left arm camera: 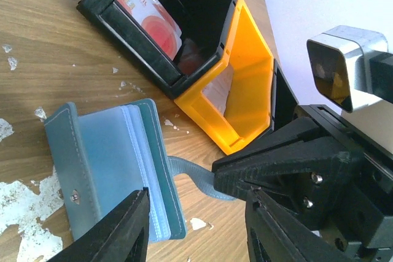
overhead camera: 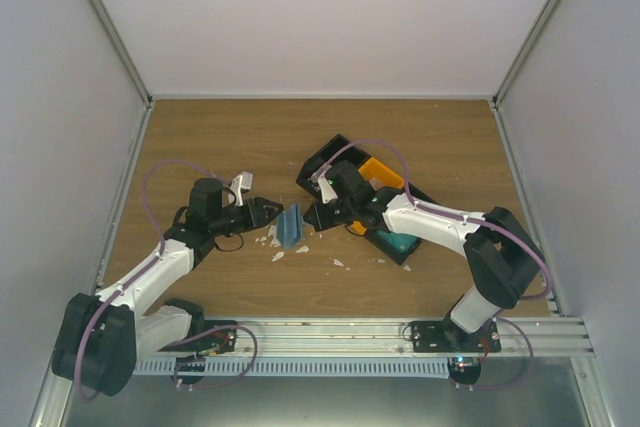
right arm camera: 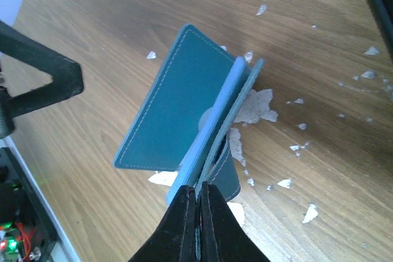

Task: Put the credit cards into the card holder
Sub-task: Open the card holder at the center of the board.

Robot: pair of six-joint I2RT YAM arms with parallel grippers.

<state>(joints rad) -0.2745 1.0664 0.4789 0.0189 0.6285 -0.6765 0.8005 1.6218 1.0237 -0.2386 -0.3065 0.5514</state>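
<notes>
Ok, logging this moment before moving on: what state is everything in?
card holder: on edge, splayed partly open
right fingers: shut on the card holder's strap
left fingers: open, near the card holder
credit cards: inside the black tray

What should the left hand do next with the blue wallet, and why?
Probably close the left gripper on the card holder, whose edge lies between its open fingers. The right gripper is shut on the strap, so two grips could spread it for the credit cards in the black tray.
</notes>
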